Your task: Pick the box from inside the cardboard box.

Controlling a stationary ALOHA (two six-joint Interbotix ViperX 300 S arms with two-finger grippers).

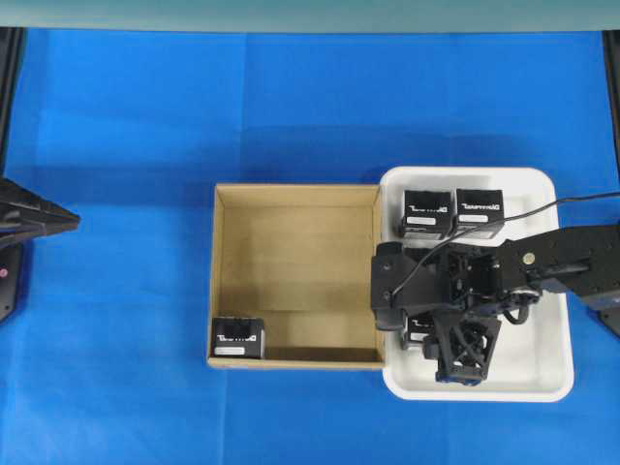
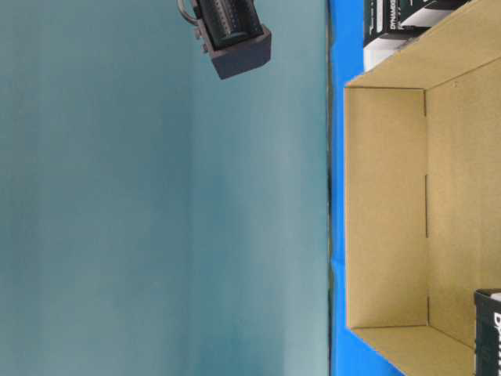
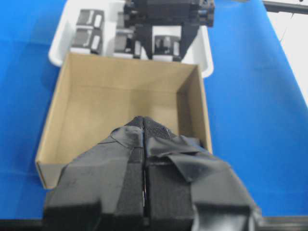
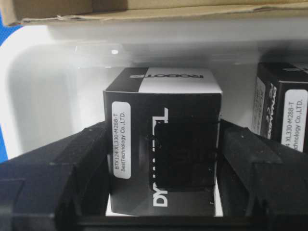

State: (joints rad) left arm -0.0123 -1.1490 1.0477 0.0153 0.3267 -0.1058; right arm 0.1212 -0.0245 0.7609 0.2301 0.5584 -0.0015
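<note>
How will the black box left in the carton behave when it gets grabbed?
The box looks like stiff card with flat faces, so it probably grips squarely and won't roll. Sitting in the carton corner, it may jam against the walls if pushed.

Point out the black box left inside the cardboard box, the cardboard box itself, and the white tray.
black box (image 1: 238, 339): overhead view, its lettered top.
cardboard box (image 1: 291, 262): overhead view, bare floor.
white tray (image 1: 542, 373): overhead view, bare floor near right rim.

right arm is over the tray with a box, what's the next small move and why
Probably open the right end effector to let go. Its fingers flank the held box, which already sits low inside the tray beside the others. Whether it touches the floor is unclear, so ease down first if needed. One last box waits in the carton.
</note>
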